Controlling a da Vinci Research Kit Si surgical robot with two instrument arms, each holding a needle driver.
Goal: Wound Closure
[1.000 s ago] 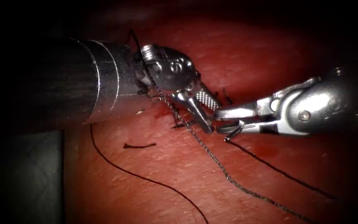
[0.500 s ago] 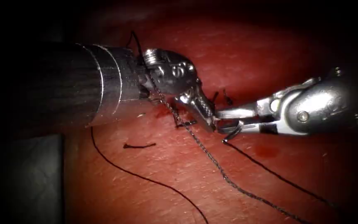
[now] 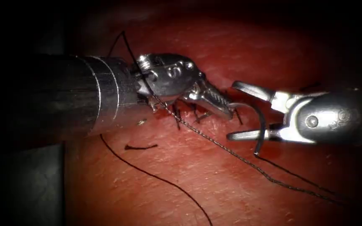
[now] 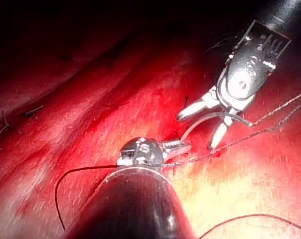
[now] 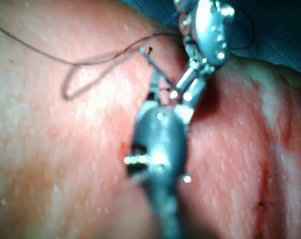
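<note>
The left tool (image 3: 227, 109) pinched the needle (image 3: 259, 125) near its tip, clear of the tissue (image 3: 197, 175); the right tool (image 3: 239, 111) had spread wide, holding nothing, thread (image 3: 235, 154) trailing

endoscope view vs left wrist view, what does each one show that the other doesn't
Endoscope: a cut thread end lying on the tissue, left of the tool tips. Left wrist: stitch ends farther along the tissue. Both: left tool shut on the needle near its point, the needle clear of the tissue, right tool open around it and holding nothing, thread trailing.
</note>
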